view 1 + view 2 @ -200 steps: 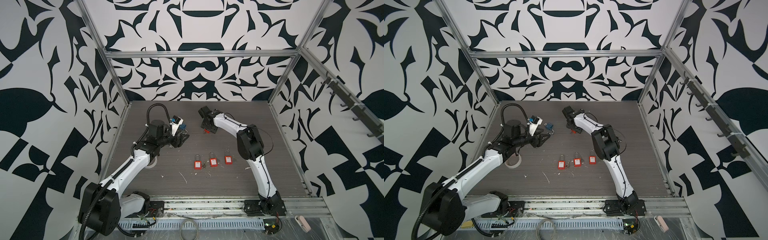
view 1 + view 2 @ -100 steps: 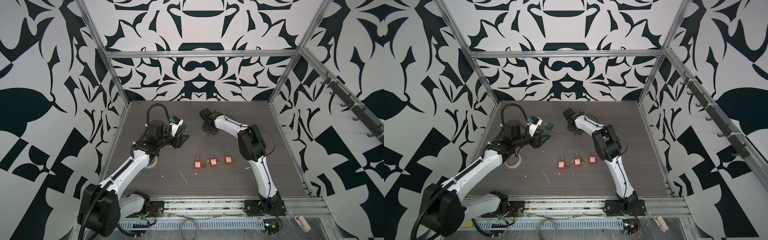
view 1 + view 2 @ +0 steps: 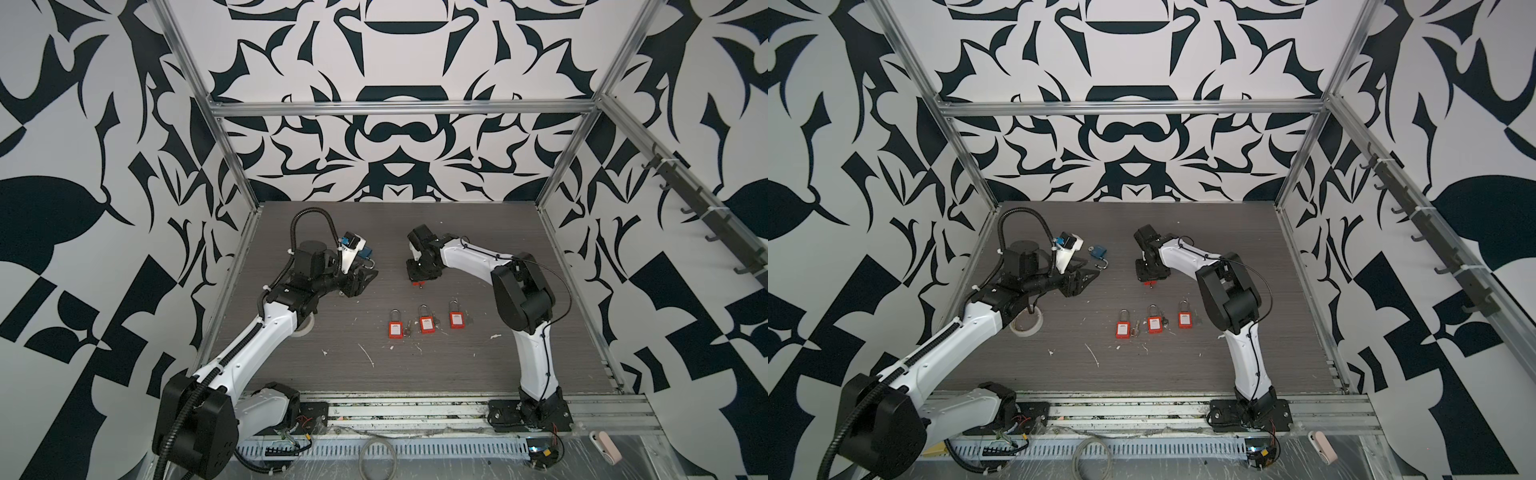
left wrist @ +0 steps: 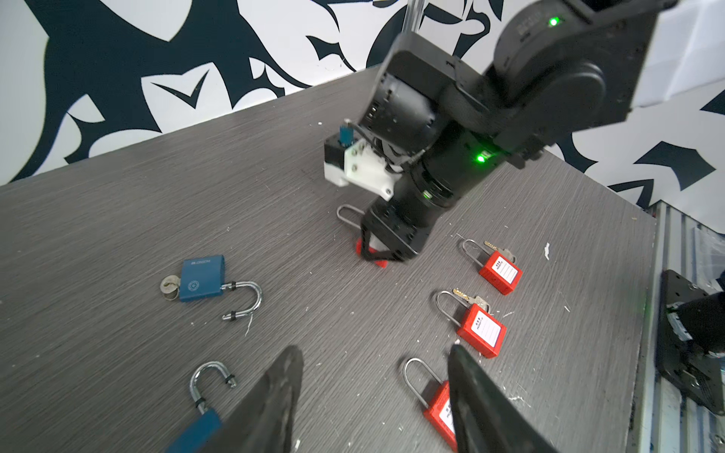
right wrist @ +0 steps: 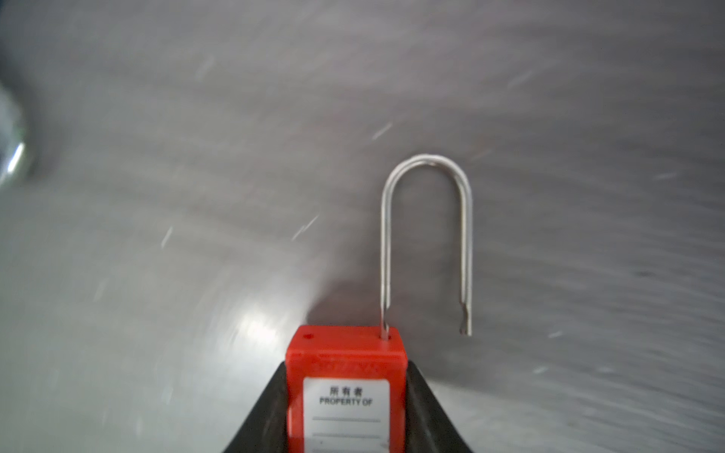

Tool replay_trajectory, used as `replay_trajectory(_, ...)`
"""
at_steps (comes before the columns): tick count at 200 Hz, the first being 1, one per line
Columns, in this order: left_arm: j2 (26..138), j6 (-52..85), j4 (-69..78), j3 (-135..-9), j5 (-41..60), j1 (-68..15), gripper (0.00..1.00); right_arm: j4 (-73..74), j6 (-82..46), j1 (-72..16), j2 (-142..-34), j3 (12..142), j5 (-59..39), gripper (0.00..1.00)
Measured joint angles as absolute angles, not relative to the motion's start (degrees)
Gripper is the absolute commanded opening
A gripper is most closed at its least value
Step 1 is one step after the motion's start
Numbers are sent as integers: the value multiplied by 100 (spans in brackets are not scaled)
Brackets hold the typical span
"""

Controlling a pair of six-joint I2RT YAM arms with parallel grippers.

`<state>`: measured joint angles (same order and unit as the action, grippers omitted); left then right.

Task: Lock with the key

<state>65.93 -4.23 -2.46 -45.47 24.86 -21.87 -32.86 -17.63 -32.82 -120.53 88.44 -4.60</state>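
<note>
In right claw (image 5: 346, 366), red padlock (image 5: 345, 408), shackle (image 5: 386, 235) open

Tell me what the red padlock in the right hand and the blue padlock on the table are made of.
The red padlock: likely moulded plastic, matte, white label stuck on; its thin shackle looks like shiny steel wire. The blue padlock: probably coated metal, smooth satin face with a stamped emblem; its thick shackle is mirror-bright.

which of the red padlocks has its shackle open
The red padlock clamped in the right gripper: its shackle has one leg hanging free outside the body. The other three red padlocks, in a row on the table, look closed.
</note>
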Motion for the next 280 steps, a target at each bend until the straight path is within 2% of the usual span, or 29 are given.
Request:
replay_trajectory(46,6366,-373,-270,-4405,2477,-2187,60,-3151,-497,-3522,-11738,8326,-1107,37)
replay_trajectory(108,6313,-318,-320,-4342,2462,-2187,60,-3216,95,-3621,-11760,8329,-895,50)
replay_trajectory(154,6313,-318,-331,-4342,2462,-2187,59,-3280,198,-3623,-11789,8335,-663,53)
replay_trajectory(206,6316,-340,-375,-4342,2445,-2187,60,-3420,329,-3695,-11828,8425,-545,51)
replay_trajectory(280,6316,-753,-580,-4410,2226,-2187,61,-3691,1061,-3712,-11644,8460,-694,29)
